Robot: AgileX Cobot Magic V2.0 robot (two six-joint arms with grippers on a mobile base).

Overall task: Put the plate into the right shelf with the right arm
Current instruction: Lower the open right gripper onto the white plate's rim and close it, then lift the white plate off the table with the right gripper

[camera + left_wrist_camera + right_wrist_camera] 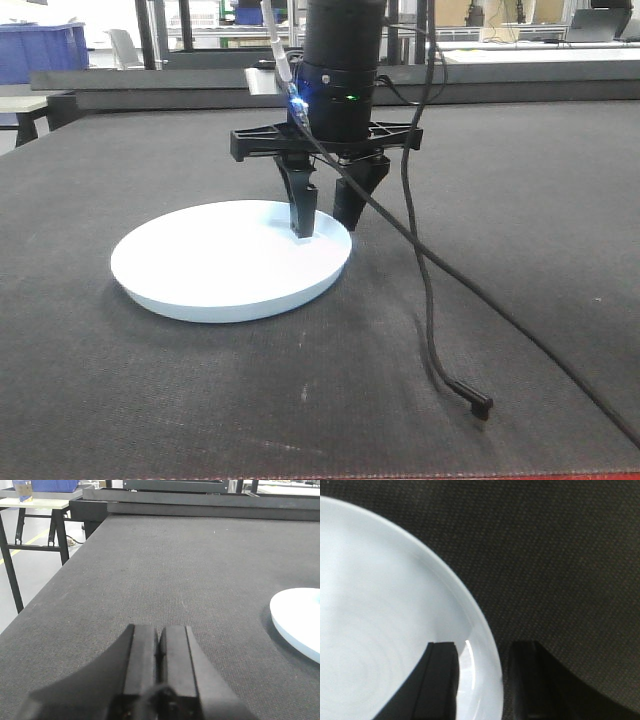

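Dark woven matting (150, 400) covers the whole table in the front view, and the plate (220, 265) lies flat on it, white and bare. I see the right arm (340, 60) standing straight down over the plate's far right edge, a blue light (296, 100) glowing on its side. The right gripper (325, 226) is spread: one finger is down inside the plate's rim, the other is outside it, low over the mat. A black cable (430, 300) hangs from the arm and trails across the mat to the right of the plate, its plug end lying nearer the camera than the plate does. Far behind the plate, off to the left, sit blue bins (40, 50).

Over to the left wrist view: the left gripper (160, 645) is pressed together, pads flush against each other, over bare mat. The plate (300, 620) shows only as a white arc at the right edge, well apart from this gripper. Across the mat from the plate, off the table's edge, stands a side table (35, 503) on black legs.

Right wrist view now, looking down: the plate (380, 605) fills the left side and its rim curves between the two fingers (437, 685). One is over the plate's inner slope, the other over the mat just outside the rim. They stand apart with the rim between them; whether either pad touches the plate I cannot tell.
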